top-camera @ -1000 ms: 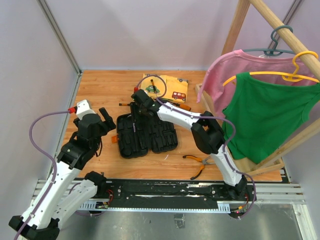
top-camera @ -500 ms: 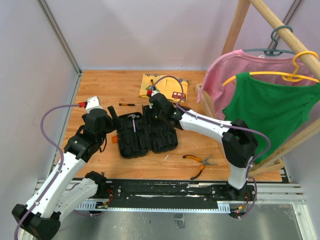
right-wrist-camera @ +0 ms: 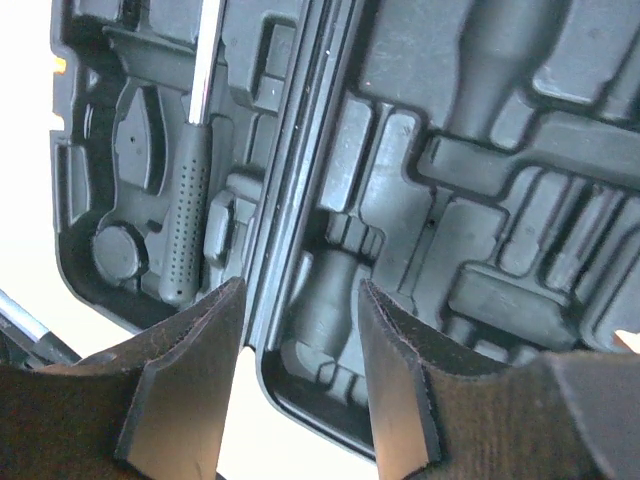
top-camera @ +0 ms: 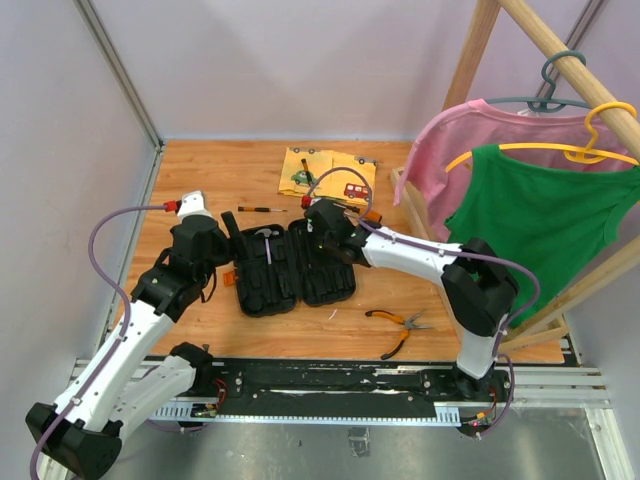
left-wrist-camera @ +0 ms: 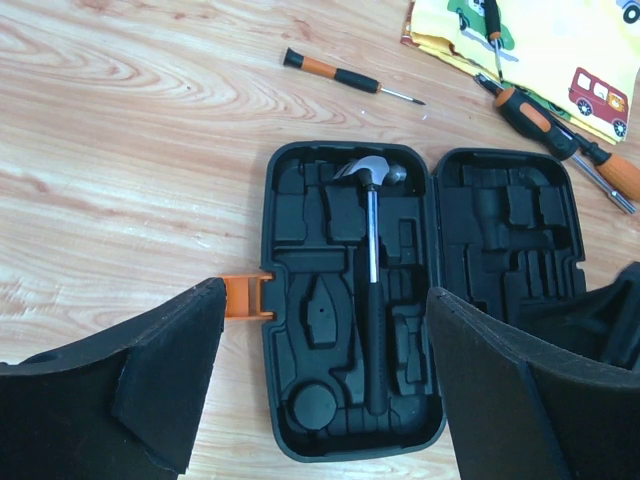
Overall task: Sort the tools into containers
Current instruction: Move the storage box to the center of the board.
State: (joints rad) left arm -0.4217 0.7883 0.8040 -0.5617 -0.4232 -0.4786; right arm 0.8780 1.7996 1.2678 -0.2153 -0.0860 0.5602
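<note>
The black tool case lies open on the wooden table, its orange latch on the left. The claw hammer rests in a moulded slot of the left half. My left gripper hovers open just left of the case, holding nothing. My right gripper is open and empty above the case's hinge. A thin dark screwdriver lies behind the case. Two orange-and-black screwdrivers lie by the yellow cloth's edge. Orange-handled pliers lie near the front right.
The yellow cloth printed with cars sits at the back of the table. A wooden clothes rack with a pink and a green shirt stands along the right side. Walls close in the left and back.
My right gripper has pulled back to the right off the case's left half, uncovering the hammer in its slot. The left arm has swung closer to the case.
</note>
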